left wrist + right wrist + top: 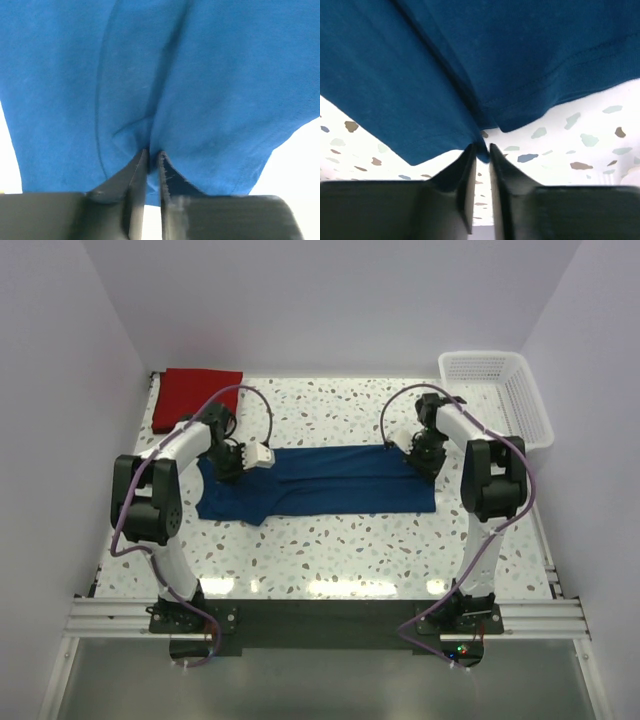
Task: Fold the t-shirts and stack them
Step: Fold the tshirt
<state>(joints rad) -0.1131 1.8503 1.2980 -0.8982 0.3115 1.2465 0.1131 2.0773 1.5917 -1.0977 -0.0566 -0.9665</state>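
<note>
At either end of the navy shirt (330, 480), left gripper (153, 156) and right gripper (481, 148) pinch cloth: release together, lift straight.

From where I stand, the navy t-shirt (330, 482) is soft, matt cotton knit with a stitched hem, and the red t-shirt (200, 395) looks like the same dull cloth. The table (340, 540) is a smooth, speckled stone-look top, glossy enough to mirror the lights. The basket (485, 370) is white lattice plastic. The left gripper (153, 152) is dark, matt and lightly scratched. The rail (110, 618) is bare ribbed metal.
</note>
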